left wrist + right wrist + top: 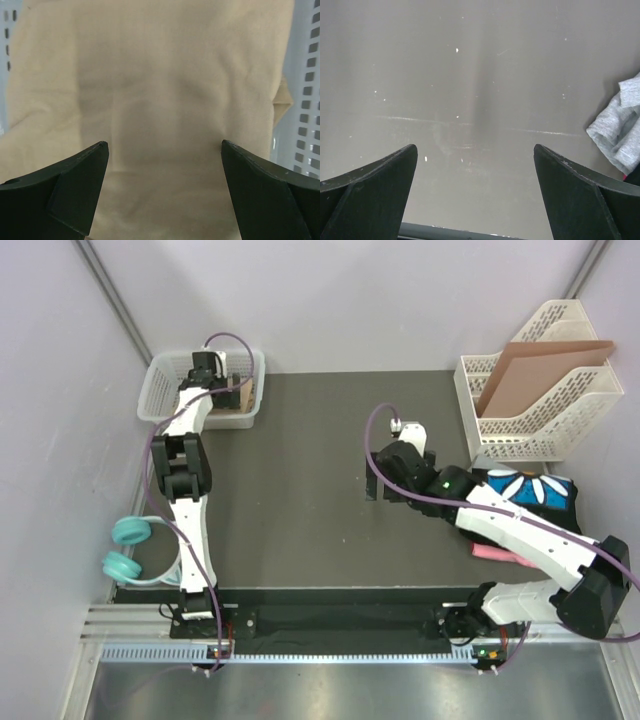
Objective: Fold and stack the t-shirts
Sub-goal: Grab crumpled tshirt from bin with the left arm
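The left arm reaches to the far left corner of the table, where a white basket [160,380] sits. Its left gripper [164,144] is down inside the basket, pointing straight at the tan shirt [165,75]. The jaws stand wide apart with nothing between them. The shirt lies fairly flat in the basket with a few soft creases. It fills most of the wrist camera's view, with the slotted basket walls showing at both edges. I cannot tell whether the fingertips touch the cloth.

The right gripper [475,146] hangs over the bare dark mat [300,500] near the middle of the table. Its jaws are also spread wide and are holding nothing. A rumpled corner of a grey shirt [620,130] lies on the mat just off to its right, apart from the fingers.

At the right side of the table, partly under the right arm, lies a black shirt [535,490] with a white daisy print. A pink shirt [497,553] peeks out nearer the front edge.

Behind them stands a white file rack [540,410] with a brown cardboard sheet [540,365] leaning in it. A teal pair of headphones rests on the mat's left edge, beside the left arm.
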Available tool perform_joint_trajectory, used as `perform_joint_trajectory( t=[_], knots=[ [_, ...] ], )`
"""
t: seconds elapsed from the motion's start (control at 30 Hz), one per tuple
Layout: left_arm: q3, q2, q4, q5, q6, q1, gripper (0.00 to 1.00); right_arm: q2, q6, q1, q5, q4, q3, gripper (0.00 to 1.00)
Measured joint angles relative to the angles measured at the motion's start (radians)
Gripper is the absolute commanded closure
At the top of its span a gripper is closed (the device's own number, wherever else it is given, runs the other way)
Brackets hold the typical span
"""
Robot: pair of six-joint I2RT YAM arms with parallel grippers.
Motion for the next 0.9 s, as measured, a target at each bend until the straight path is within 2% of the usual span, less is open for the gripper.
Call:
perform_joint_trajectory(
  t=[0.23, 0.3, 0.33, 0.37, 0.43, 0.73, 0.9],
  knots=[
    [-0.017, 0.02, -0.003, 0.001, 0.026, 0.0, 0.04, -0.002, -0.005, -0.017, -0.03, 0.008, 0.0, 0.0],
    [-0.02, 0.02, -0.002, 0.002, 0.031, 0.0, 0.24, -0.006, -0.005, -0.021, -0.036, 0.009, -0.003, 0.0],
    [-0.021, 0.02, -0.002, 0.005, 0.035, 0.0, 0.38, -0.009, -0.005, -0.023, -0.037, 0.011, -0.006, 0.0],
    [-0.023, 0.02, -0.002, 0.008, 0.043, 0.0, 0.72, -0.013, -0.005, -0.024, -0.039, 0.011, -0.008, 0.0],
    [-0.027, 0.02, -0.002, 0.013, 0.046, -0.003, 0.99, -0.02, -0.004, -0.024, -0.042, 0.014, -0.014, 0.0],
    [-0.044, -0.015, -0.015, 0.025, 0.068, -0.006, 1.0, -0.035, 0.001, -0.024, -0.053, 0.03, -0.051, 0.0],
    [-0.045, -0.142, -0.067, 0.082, 0.055, -0.004, 1.0, -0.036, -0.005, -0.024, -0.058, 0.033, -0.06, 0.0]
  ],
)
